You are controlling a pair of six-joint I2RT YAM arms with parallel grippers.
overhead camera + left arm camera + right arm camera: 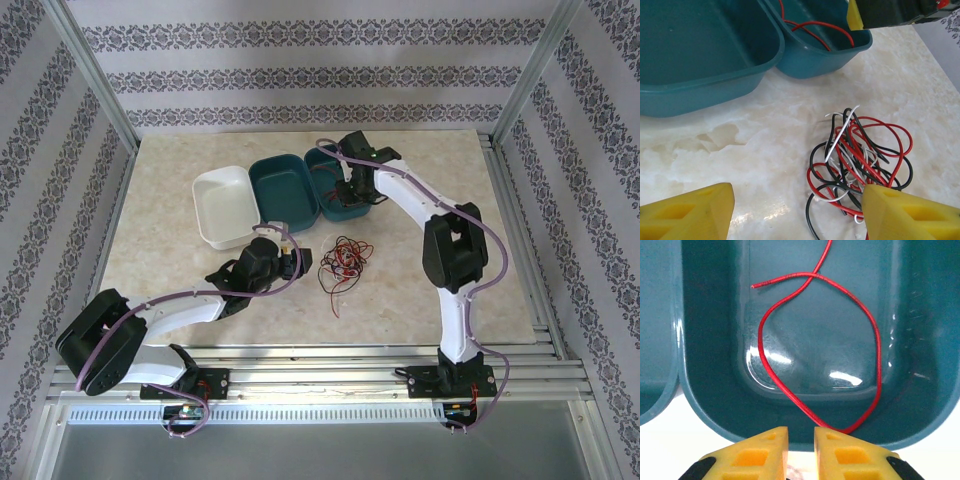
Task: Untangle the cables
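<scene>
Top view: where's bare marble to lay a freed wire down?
Free: the marble table between the tangled red, black and white wire bundle and the right arm, and left of the white plastic tub. Crowded between the left gripper and bundle.

left gripper (pixel 799 202): yellow fingers (pixel 687 212) wide apart | cables (pixel 860 160): red, black and white knot on the table (pixel 740 135), by the right finger | two teal bins (pixel 705 95) touching, behind | red wire (pixel 822 24) in the right bin
</scene>
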